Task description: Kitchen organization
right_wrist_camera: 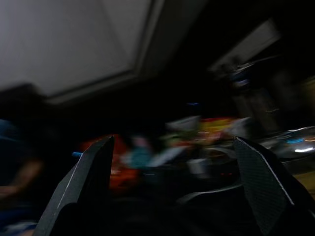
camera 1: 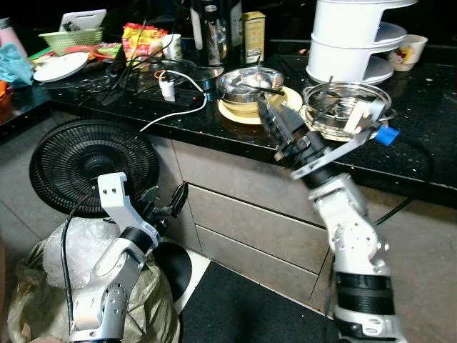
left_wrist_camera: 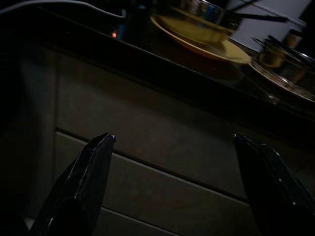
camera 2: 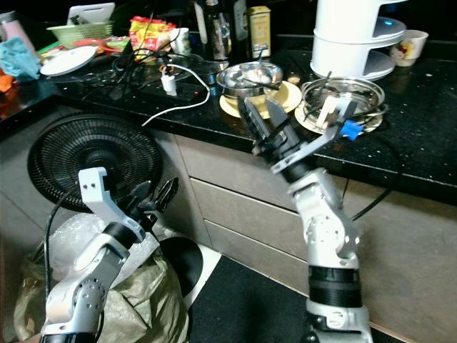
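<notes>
the left gripper (camera 2: 158,198) is hanging low before the drawers, fingers spread, grasping nothing; the right gripper (camera 2: 263,123) is reaching nearer, fingers parted, at the counter's edge (camera 2: 214,128); the steel bowl (camera 2: 250,76) on its yellow plate (camera 2: 285,94) is sitting just beyond.

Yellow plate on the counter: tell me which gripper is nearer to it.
Right. The right gripper is raised at the counter edge, open, just in front of the yellow plate. The left gripper hangs low beside the fan, about level with the counter top.
</notes>
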Robot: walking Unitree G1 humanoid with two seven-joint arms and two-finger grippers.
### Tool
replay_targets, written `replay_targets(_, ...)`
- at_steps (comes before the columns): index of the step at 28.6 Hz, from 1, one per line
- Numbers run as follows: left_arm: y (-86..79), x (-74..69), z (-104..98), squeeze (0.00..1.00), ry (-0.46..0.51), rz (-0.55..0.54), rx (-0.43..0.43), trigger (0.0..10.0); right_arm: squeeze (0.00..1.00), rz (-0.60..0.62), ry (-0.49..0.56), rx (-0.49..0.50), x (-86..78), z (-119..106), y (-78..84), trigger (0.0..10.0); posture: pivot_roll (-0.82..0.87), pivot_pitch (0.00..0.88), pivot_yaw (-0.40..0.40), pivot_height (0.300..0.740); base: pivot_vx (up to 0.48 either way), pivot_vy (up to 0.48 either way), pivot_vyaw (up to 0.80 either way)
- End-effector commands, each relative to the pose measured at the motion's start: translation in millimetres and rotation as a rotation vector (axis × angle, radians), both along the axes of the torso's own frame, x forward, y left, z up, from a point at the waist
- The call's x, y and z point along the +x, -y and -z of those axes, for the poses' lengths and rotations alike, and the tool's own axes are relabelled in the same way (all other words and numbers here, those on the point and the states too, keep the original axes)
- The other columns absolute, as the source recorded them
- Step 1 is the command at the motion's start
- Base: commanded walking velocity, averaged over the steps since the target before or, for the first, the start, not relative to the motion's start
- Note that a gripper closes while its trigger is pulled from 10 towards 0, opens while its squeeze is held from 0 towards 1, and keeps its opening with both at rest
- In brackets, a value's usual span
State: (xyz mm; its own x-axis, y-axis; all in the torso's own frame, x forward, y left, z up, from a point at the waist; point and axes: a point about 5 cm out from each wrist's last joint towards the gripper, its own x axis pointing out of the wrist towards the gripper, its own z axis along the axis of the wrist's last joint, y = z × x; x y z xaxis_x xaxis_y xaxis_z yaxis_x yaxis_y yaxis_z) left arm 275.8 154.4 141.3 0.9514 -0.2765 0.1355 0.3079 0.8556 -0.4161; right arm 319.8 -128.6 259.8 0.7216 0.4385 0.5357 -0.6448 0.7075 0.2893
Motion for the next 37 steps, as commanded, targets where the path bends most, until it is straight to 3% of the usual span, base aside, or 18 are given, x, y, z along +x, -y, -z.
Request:
replay_targets(1,3.5,-1.1,-4.2,0.0,0.023,0.03,0.018,10.0,0.0,0.092,-0.011,-0.031,5.1,-4.3,3.9,10.0,-0.02,0.0,0.069,0.74,0.0,0.0,0.0)
replay_targets(10,6.3,-1.5,-11.4,0.0,0.062,0.046,0.031,10.0,0.0,0.16,-0.074,-0.014,10.0,-5.6,14.4,10.0,-0.02,0.0,0.068,0.74,0.224,0.0,-0.53)
replay_targets(30,17.1,-6.9,-11.1,0.0,0.074,0.108,0.046,10.0,0.0,0.225,-0.055,-0.137,10.0,0.6,12.4,10.0,-0.02,0.0,0.067,0.74,0.44,0.0,0.0)
replay_targets(37,29.8,-13.3,-7.7,0.0,0.065,0.188,0.054,10.0,0.0,0.253,-0.047,-0.161,10.1,1.2,18.5,10.0,-0.01,0.0,0.064,0.74,0.0,0.0,0.0)
